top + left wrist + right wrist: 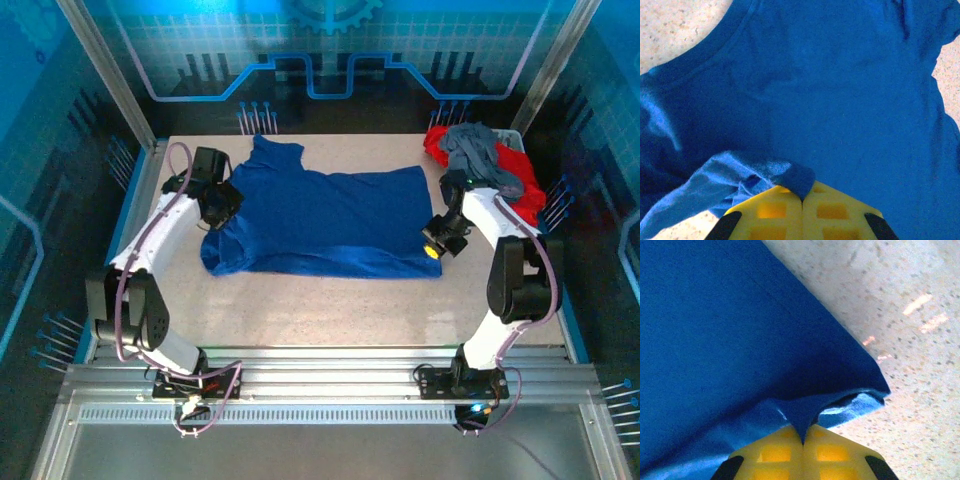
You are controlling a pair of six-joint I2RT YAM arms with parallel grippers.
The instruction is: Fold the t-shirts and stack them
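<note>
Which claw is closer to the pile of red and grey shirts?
Right. The right claw pinches the blue t-shirt just in front of the pile; the left claw grips it across the table.

Soft matt blue t-shirt [320, 215], smooth speckled table [330, 310]

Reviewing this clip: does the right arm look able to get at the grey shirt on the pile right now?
Probably not yet: the right gripper is shut on a corner of the blue shirt. The grey shirt lies uncovered close beyond that arm, so nothing else seems to block it.
</note>
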